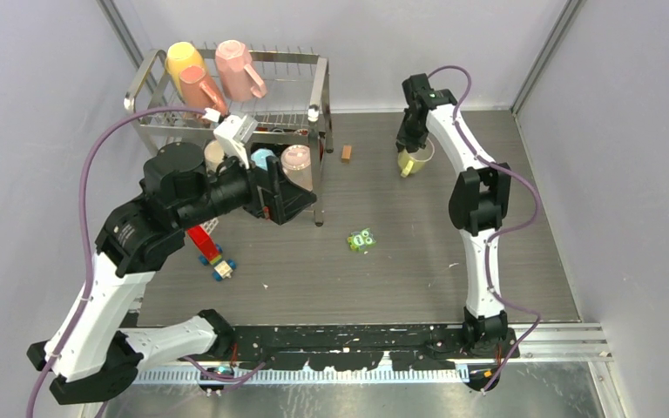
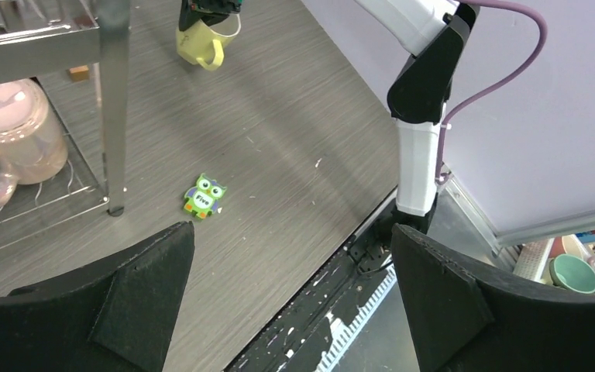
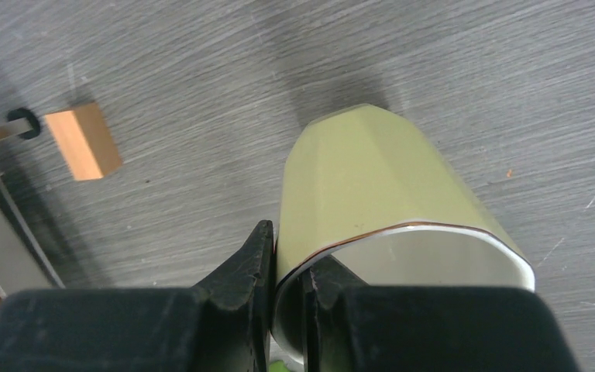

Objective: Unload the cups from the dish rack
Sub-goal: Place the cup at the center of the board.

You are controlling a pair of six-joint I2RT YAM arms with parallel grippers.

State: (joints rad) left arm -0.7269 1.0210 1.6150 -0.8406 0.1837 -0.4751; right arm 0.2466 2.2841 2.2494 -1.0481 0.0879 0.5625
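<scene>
Right gripper (image 3: 288,252) clamps the lime mug (image 3: 372,178) at its rim; left gripper (image 2: 290,232) stands open, its arm (image 1: 192,192) half-hiding mugs (image 1: 296,161).

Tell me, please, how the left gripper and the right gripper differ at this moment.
The left gripper is open and empty; the right gripper is shut on the rim of the lime cup. The left gripper is close beside the dish rack; the right gripper is farther off, over the table. Both are black and two-fingered.
</scene>
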